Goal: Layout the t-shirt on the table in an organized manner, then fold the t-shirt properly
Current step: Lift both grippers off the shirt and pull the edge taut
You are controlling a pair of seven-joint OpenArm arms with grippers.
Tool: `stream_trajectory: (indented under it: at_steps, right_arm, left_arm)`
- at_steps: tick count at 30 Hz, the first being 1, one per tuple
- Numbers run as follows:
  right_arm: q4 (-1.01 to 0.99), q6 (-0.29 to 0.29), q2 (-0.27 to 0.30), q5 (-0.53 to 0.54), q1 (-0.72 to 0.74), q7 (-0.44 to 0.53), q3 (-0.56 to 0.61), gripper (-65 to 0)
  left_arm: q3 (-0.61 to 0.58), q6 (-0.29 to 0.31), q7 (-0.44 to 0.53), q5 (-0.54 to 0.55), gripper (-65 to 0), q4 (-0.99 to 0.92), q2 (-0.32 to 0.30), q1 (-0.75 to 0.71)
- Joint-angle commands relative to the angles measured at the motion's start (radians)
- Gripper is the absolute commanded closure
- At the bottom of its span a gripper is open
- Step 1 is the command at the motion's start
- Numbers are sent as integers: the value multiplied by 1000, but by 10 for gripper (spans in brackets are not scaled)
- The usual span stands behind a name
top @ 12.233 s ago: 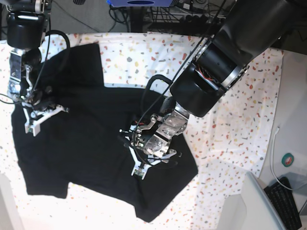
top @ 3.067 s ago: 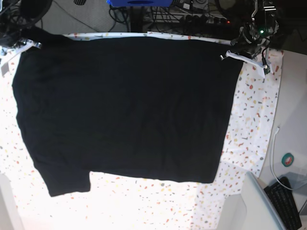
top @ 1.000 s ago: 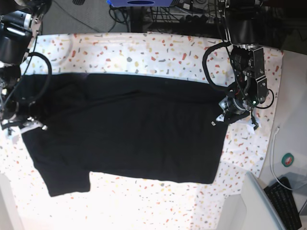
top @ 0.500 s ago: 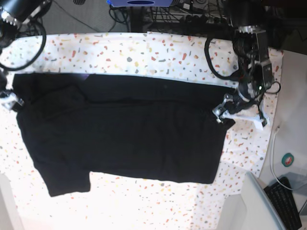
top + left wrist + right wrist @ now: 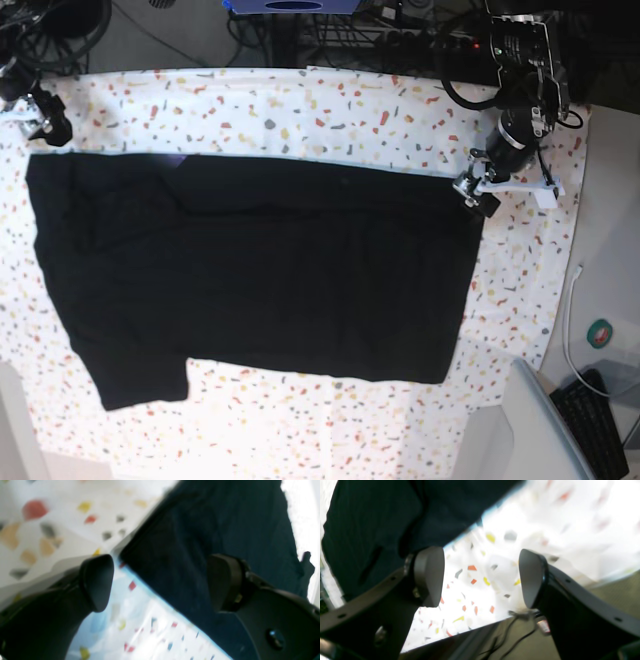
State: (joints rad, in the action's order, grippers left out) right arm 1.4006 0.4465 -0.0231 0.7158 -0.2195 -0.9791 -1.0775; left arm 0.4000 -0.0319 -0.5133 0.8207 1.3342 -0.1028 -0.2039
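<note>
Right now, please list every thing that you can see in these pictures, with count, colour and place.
t-shirt: one, black, spread flat over the middle of the table, one sleeve sticking out at the lower left in the base view.
table: one, white with red, orange, yellow and grey flecks, under the shirt.
keyboard: one, black, lower right corner beside the table.
cables: several, dark, on the floor beyond the table's far edge.
left gripper: one, black with white parts, open, at the shirt's upper right corner in the base view.
right gripper: one, black, open, above the shirt's upper left corner.
</note>
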Motion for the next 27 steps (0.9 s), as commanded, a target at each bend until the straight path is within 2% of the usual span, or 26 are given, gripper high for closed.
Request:
stream_trajectory:
  at_steps: [1,5,7,8,13,15,17,19,22,23,27]
  right_arm:
    - [-10,5,19,23,16,30,-25,-440]
    - [-99,5,21,18,73,55,-54,-444]
    - [-143,5,47,17,96,84,-48,-441]
    - [-182,5,58,17,110,98,-48,-440]
    - [-364,5,116,17,160,162,-48,-438]
    - [-410,5,134,17,167,183,-48,-434]
    - [-430,5,142,17,168,188,-48,-372]
    - [-436,5,142,17,179,188,-46,-246]
    - [-433,7,144,18,183,188,-46,-48]
    - [-430,7,154,21,191,187,-46,0]
    - [-427,1,186,23,202,159,-48,0]
  left_arm:
    - [3,-16,-11,-5,-555,-12,-4,17]
    - [1,-16,-11,-5,-555,-46,-5,54]
    - [1,-16,-14,-5,-548,-58,-5,67]
    - [1,-16,-14,-5,-523,-61,-5,67]
    - [1,-16,-14,-5,-250,-84,-7,64]
    - [1,-15,-14,-5,-163,-88,-7,62]
    - [1,-15,-15,-5,-87,-86,-8,62]
    - [1,-15,-15,-5,0,-84,-8,64]
    - [1,-15,-15,-5,0,-74,-18,64]
    - [1,-15,-17,-5,0,-66,-22,65]
    - [1,-20,-17,-5,0,-5,-45,48]
